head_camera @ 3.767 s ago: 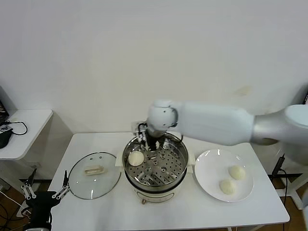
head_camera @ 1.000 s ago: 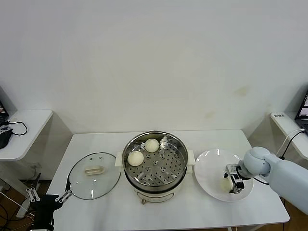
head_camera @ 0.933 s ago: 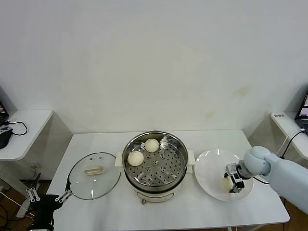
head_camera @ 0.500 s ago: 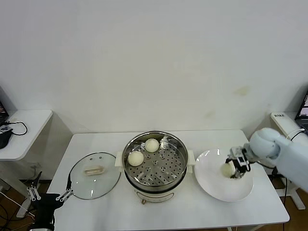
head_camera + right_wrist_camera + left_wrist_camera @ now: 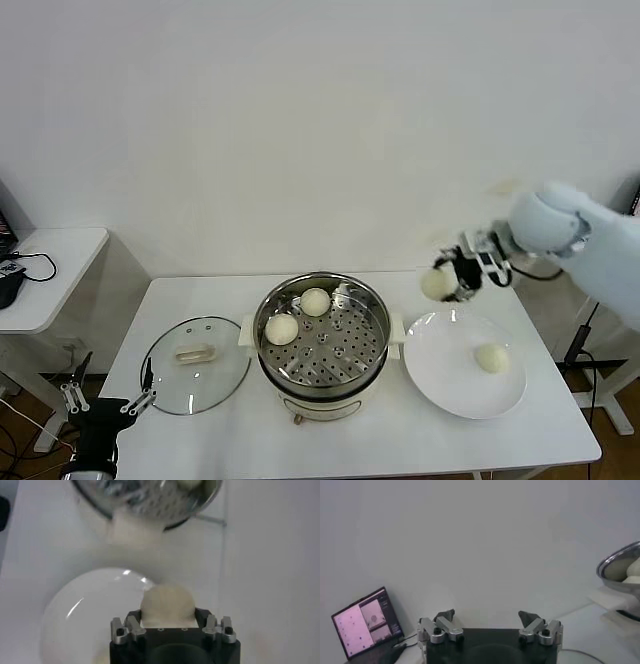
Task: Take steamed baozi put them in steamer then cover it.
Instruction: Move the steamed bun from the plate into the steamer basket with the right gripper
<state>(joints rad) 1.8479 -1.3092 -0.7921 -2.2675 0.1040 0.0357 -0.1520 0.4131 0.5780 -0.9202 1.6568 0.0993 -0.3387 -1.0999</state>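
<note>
The left gripper (image 5: pixel 104 402) was parked spread wide, beside the table edge near the cover (image 5: pixel 196 364). The right gripper (image 5: pixel 452 277) was clamped on a steamed baozi (image 5: pixel 436 283), raised right of the steamer (image 5: pixel 322 337). No writing could be read.
</note>
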